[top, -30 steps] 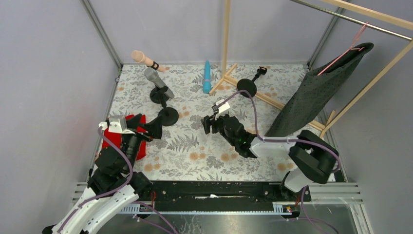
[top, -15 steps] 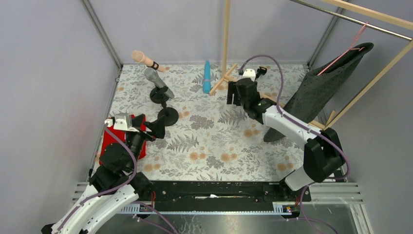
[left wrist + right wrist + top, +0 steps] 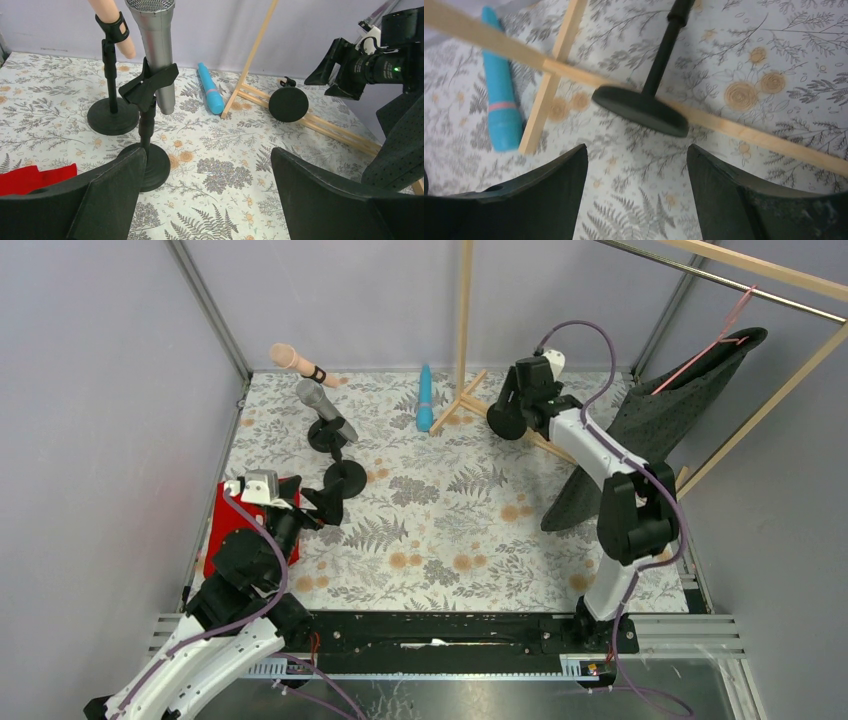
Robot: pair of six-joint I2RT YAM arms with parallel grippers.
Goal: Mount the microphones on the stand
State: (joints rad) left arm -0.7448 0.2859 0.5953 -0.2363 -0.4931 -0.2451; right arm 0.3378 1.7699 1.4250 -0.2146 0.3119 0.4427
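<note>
Top external shows pink microphone [image 3: 290,359] and silver microphone [image 3: 322,405] clipped, blue microphone [image 3: 425,398] loose at the far bench [image 3: 450,535] edge, right hand [image 3: 511,400] spread over a fallen stand [image 3: 644,109]

No text, brand, number or sign is readable in any view. Closest things to a marking: a plain pink band [image 3: 213,92] around the cyan-blue microphone [image 3: 209,85], no lettering on it, and a small green light [image 3: 396,69] on the right arm [image 3: 385,67], no characters beside it that can be made out.
</note>
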